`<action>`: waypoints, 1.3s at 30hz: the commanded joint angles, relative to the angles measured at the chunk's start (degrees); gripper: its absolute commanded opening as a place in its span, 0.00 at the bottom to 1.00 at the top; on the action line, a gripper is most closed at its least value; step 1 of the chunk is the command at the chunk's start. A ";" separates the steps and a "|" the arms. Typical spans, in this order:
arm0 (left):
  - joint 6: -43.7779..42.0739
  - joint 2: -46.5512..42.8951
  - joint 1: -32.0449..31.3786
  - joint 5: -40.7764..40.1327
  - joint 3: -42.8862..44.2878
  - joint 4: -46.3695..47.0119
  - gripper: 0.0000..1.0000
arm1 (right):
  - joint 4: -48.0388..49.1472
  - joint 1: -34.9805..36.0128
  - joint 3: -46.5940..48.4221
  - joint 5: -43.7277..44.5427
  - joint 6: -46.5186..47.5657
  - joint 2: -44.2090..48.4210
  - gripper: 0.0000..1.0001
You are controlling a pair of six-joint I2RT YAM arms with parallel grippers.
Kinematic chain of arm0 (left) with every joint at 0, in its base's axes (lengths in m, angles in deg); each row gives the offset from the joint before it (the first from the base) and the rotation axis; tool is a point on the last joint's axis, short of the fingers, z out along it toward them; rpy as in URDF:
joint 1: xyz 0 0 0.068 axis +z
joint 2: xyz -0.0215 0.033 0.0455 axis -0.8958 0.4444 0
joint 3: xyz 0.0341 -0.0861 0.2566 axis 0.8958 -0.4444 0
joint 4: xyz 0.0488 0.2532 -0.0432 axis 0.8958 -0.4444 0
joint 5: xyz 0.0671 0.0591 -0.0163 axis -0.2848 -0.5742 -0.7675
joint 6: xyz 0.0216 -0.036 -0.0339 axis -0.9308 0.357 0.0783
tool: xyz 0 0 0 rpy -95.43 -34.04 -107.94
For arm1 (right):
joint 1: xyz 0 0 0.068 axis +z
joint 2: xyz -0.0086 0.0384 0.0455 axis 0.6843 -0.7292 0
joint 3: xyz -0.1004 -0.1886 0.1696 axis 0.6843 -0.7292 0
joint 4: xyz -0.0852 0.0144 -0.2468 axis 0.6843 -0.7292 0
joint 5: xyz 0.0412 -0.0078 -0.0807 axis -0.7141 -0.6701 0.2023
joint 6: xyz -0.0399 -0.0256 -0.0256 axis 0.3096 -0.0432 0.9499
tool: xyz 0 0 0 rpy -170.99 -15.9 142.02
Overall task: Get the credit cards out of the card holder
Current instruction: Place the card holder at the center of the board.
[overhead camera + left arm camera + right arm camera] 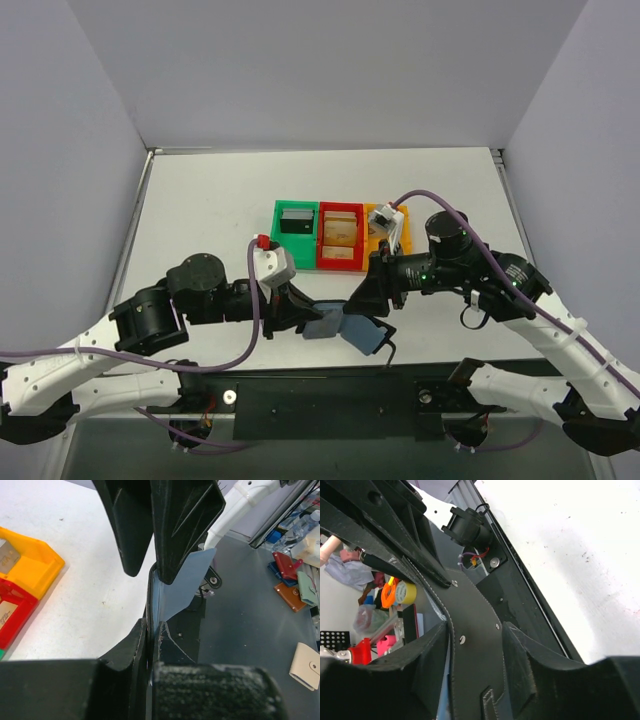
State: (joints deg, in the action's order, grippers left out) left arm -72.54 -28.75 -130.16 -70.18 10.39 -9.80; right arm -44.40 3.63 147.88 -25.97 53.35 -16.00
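Note:
The card holder (360,335) hangs open high above the table's near edge, with pale blue-grey panels and a black edge. My left gripper (312,318) is shut on its left panel. In the left wrist view that gripper (152,625) pinches the holder's thin edge, and a blue-grey panel (187,580) sticks out to the right. My right gripper (362,300) is open around the holder's upper right part. In the right wrist view the holder's black stitched cover (470,600) fills the gap between that gripper's (475,635) fingers. No card shows inside the holder.
Green (295,235), red (340,240) and orange (385,235) bins stand in a row mid-table, each with something flat in it. The orange (30,565) and red (12,615) bins show in the left wrist view. The black base plate (330,400) lies under the holder.

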 commanded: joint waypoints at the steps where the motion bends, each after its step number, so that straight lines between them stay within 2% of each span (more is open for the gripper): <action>1: 1.22 -1.17 0.89 3.99 0.46 7.41 0.00 | 0.47 -0.75 1.07 -1.52 0.05 0.09 0.47; 6: 2.53 -1.34 1.68 5.31 -0.25 8.55 0.00 | 0.47 -0.93 1.25 -3.53 0.14 -0.35 0.51; 12: 3.50 -1.43 3.26 5.66 -0.42 8.73 0.00 | 0.82 -0.84 0.02 -6.70 0.40 0.09 0.52; 14: 3.94 -0.99 3.87 5.57 -0.42 8.55 0.00 | 0.73 -0.84 -0.24 -6.62 0.49 0.35 0.49; 17: 5.34 -0.20 5.10 4.69 -0.60 7.85 0.00 | -0.41 -1.10 -0.42 -3.03 0.76 0.53 0.46; 20: 8.15 1.64 7.56 3.20 -1.65 6.10 0.00 | -2.60 -2.33 -0.77 2.51 1.02 1.23 0.53; 25: 15.44 6.21 12.92 3.11 -4.64 3.02 0.00 | -6.29 -4.09 -1.03 19.17 0.94 3.42 0.56; 30: 21.68 11.22 14.86 2.50 -8.76 3.19 0.00 | -7.09 -4.09 -2.70 30.54 0.67 6.24 0.56; 32: 23.61 13.33 14.78 2.32 -11.04 5.29 0.00 | -7.18 -4.00 -4.11 31.87 0.67 7.03 0.56; 39: 32.68 15.88 15.13 1.88 -24.75 28.37 0.00 | -6.31 -4.00 -9.38 32.67 -0.03 9.40 0.55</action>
State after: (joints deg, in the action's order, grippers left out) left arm -46.92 -13.52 -115.56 -67.95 -10.05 0.58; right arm -51.07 -0.13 141.02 3.45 53.83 -7.68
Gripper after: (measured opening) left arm 0.087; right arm 0.553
